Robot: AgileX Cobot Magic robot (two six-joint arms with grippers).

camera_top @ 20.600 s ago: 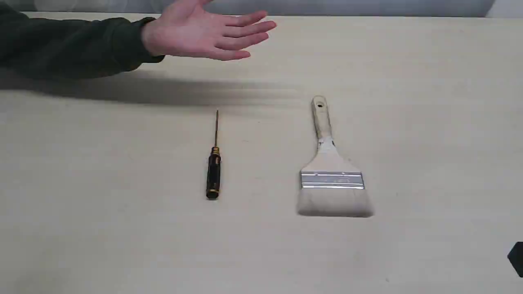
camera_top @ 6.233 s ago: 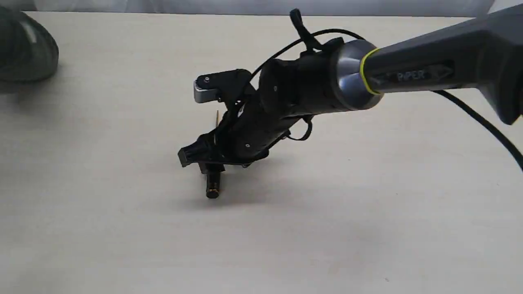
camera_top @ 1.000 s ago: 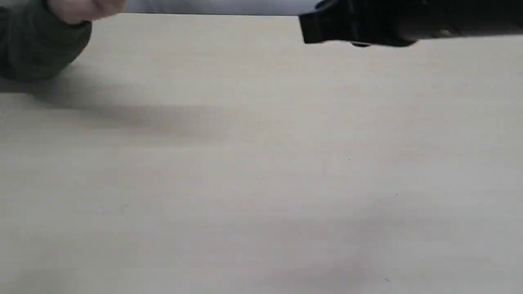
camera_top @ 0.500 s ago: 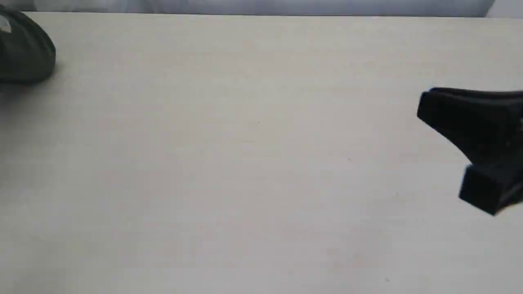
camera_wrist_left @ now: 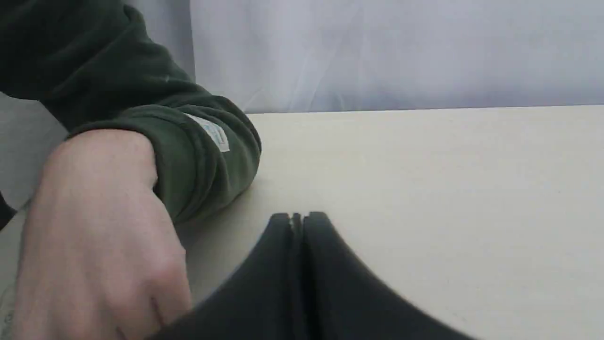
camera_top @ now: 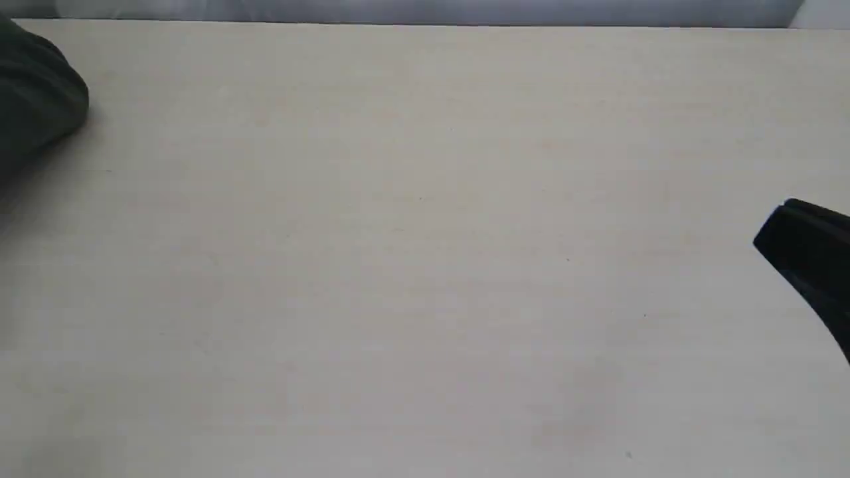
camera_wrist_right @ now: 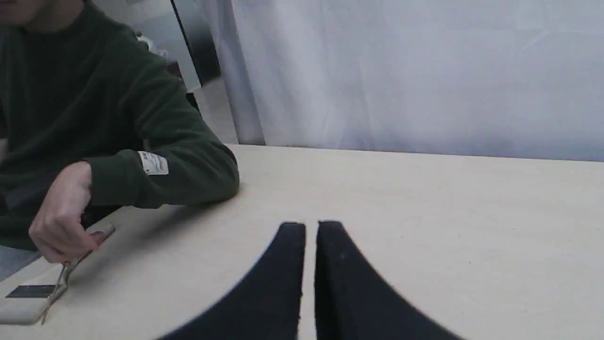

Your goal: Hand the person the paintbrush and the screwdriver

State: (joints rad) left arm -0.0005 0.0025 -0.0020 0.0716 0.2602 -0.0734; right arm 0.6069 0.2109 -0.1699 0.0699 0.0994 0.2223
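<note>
The person's hand (camera_wrist_right: 60, 218) in a dark green sleeve (camera_wrist_right: 155, 156) holds the screwdriver, whose thin gold-brown shaft (camera_wrist_right: 59, 282) points down at the table's left end. Under it lies the paintbrush (camera_wrist_right: 23, 302), flat on the table, its wooden handle beside the fingers. My right gripper (camera_wrist_right: 310, 227) is empty, its fingers a sliver apart, far from both tools. My left gripper (camera_wrist_left: 297, 218) is shut and empty, close beside the person's hand (camera_wrist_left: 94, 226). In the exterior view, neither tool shows on the table (camera_top: 398, 265).
The person's sleeve (camera_top: 36, 99) rests at the table's far left corner in the exterior view. A black part of my right arm (camera_top: 807, 259) juts in from the right edge. A pale curtain (camera_wrist_right: 401, 71) hangs behind the table's far edge.
My right arm has swung from the top of the exterior view down and out toward the right edge. The person's hand has drawn back, leaving only the sleeve in view.
</note>
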